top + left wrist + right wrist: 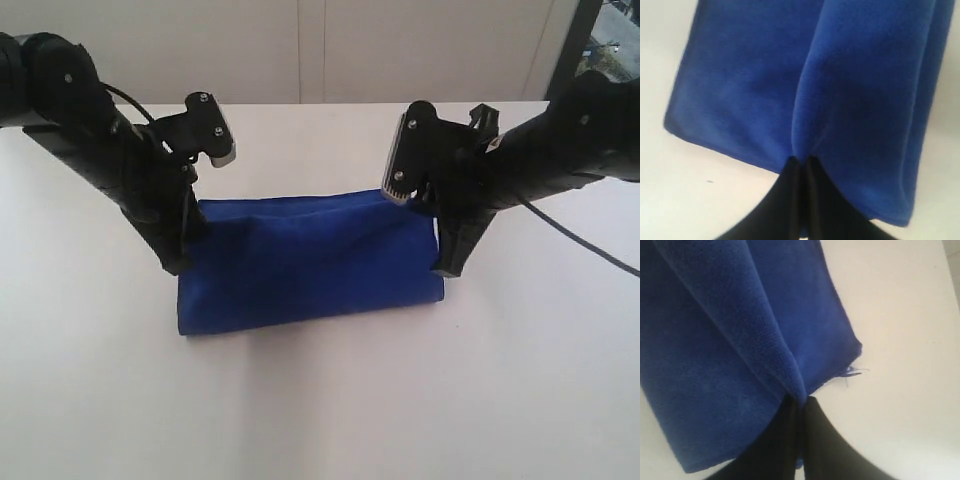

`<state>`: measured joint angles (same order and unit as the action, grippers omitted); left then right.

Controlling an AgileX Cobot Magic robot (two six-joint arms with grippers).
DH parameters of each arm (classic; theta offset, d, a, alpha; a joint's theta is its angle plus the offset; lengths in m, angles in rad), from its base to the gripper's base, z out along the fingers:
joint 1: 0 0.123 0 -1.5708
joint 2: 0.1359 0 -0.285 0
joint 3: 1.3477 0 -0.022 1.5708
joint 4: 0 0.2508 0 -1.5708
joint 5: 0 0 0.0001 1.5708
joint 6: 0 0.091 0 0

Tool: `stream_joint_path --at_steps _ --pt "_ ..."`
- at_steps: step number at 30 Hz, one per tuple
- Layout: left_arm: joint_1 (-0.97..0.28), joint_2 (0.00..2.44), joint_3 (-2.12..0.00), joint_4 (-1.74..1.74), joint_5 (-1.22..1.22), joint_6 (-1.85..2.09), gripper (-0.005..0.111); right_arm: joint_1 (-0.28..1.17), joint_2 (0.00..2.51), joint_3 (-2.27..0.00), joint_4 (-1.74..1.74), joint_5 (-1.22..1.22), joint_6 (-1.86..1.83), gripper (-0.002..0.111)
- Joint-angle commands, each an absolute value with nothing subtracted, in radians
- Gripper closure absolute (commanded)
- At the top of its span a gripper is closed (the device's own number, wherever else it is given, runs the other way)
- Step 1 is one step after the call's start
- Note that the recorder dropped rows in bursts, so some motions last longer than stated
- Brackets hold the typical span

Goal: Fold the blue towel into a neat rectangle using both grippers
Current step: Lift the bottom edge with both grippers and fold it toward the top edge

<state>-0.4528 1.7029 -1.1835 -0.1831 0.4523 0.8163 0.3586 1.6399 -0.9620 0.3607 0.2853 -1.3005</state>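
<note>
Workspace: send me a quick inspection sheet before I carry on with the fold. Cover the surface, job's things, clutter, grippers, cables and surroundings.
Surface: white table, bare around the cloth, no stains seen.
Job's things: blue towel, doubled over and held up at two ends, with its lower part resting on the table. A loose thread hangs off one corner.
Clutter: nothing seen.
Grippers: left gripper shut on the towel. Right gripper shut on the towel, near the thread corner.
Cables: left arm's cable and right arm's cable are both clear of the towel.
Surroundings: pale wall behind the table, and a dark frame at the far right.
</note>
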Motion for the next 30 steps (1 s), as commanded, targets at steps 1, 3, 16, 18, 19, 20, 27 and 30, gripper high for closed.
stream_joint_path --at_steps 1,3,16,18,19,20,27,30 --pt "-0.452 1.734 -1.187 -0.159 0.287 0.806 0.107 0.360 1.692 -0.967 0.365 0.102 -1.293 0.108" --pt "-0.450 1.743 -1.187 -0.159 0.231 0.806 0.107 0.360 1.708 -0.967 0.365 0.065 -1.293 0.108" --pt "-0.443 1.773 -1.187 -0.120 0.079 0.803 0.107 0.357 1.785 -1.034 0.365 -0.055 -1.293 0.108" --pt "-0.430 1.773 -1.189 -0.122 0.068 0.777 0.107 0.357 1.802 -1.055 0.365 -0.055 -1.293 0.108" --pt "-0.423 1.773 -1.189 -0.122 0.068 0.773 0.107 0.357 1.813 -1.066 0.365 -0.051 -1.293 0.108" --pt "-0.416 1.777 -1.189 -0.122 0.068 0.771 0.107 0.357 1.825 -1.075 0.366 -0.048 -1.293 0.108" --pt "-0.410 1.844 -1.189 -0.122 0.009 0.761 0.107 0.357 1.890 -1.117 0.366 -0.051 -1.293 0.108" --pt "-0.410 1.860 -1.189 -0.122 0.000 0.761 0.107 0.357 1.914 -1.131 0.366 -0.053 -1.293 0.108"
